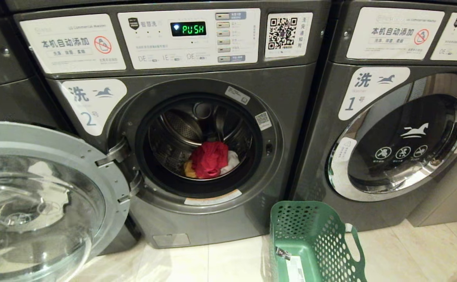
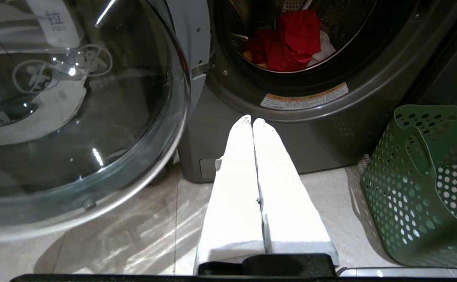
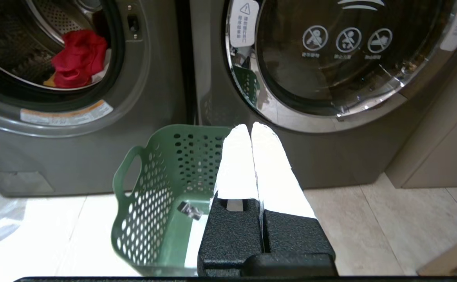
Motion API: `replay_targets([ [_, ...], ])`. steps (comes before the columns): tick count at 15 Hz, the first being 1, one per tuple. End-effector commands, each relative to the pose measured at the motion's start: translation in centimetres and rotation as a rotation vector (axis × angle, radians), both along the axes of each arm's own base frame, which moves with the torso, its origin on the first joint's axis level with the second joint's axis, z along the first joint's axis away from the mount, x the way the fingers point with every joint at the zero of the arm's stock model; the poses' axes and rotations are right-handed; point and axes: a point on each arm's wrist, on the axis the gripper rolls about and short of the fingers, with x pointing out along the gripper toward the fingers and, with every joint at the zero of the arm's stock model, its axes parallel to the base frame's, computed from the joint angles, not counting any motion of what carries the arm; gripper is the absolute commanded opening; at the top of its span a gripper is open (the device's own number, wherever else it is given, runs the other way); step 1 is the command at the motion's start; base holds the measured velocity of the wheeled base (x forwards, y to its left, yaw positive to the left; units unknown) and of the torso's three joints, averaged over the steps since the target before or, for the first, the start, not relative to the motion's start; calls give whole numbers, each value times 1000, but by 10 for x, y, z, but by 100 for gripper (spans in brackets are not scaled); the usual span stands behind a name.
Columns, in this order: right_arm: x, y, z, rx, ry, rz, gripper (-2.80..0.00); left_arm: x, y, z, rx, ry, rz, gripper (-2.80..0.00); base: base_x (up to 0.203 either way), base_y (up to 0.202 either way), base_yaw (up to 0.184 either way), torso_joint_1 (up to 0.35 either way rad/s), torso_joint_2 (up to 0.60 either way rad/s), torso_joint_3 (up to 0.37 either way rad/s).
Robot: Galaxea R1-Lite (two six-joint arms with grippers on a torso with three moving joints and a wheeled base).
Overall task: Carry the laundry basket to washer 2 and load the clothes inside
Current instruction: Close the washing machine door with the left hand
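Observation:
Washer 2 (image 1: 91,105) faces me with its round glass door (image 1: 36,196) swung wide to the left. The clothes (image 1: 209,158) lie in its drum: a red garment over a yellow one and a white one; they also show in both wrist views (image 2: 291,39) (image 3: 78,58). The green laundry basket (image 1: 310,243) stands on the floor in front, between the two washers, holding no clothes, only a sticker label on its base. My left gripper (image 2: 251,119) hangs shut low before washer 2. My right gripper (image 3: 250,125) is shut above the basket (image 3: 161,188). Neither holds anything.
Washer 1 (image 1: 404,133) stands to the right, door closed. The open door (image 2: 75,109) takes up the space at the left, close to my left arm. Pale floor tiles (image 1: 212,266) run along the front, and a cabinet side (image 3: 439,137) stands at the far right.

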Motion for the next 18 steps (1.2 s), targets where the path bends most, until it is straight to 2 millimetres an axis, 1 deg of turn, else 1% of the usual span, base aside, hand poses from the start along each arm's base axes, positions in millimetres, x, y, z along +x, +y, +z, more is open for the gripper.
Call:
replay_targets([
  [1,3,0,-9,-1,35,1,-280,0,0,0,0,3,0,-280,-202,0,3,6,2,6],
  [10,3,0,-9,-1,35,0,-280,0,0,0,0,3,0,-280,-185,0,1,2,3,5],
  [15,3,0,-9,4,35,-1,-280,0,0,0,23,3,0,-280,0,0,0,0,0,0],
  [16,3,0,-9,10,36,-4,-280,-1,0,4,26,-12,5,-280,0,0,0,0,0,0],
  [17,3,0,-9,22,36,-5,-280,-5,0,19,32,-47,9,-280,0,0,0,0,0,0],
  [18,3,0,-9,46,35,-8,-280,-11,0,42,39,-84,13,-280,0,0,0,0,0,0],
])
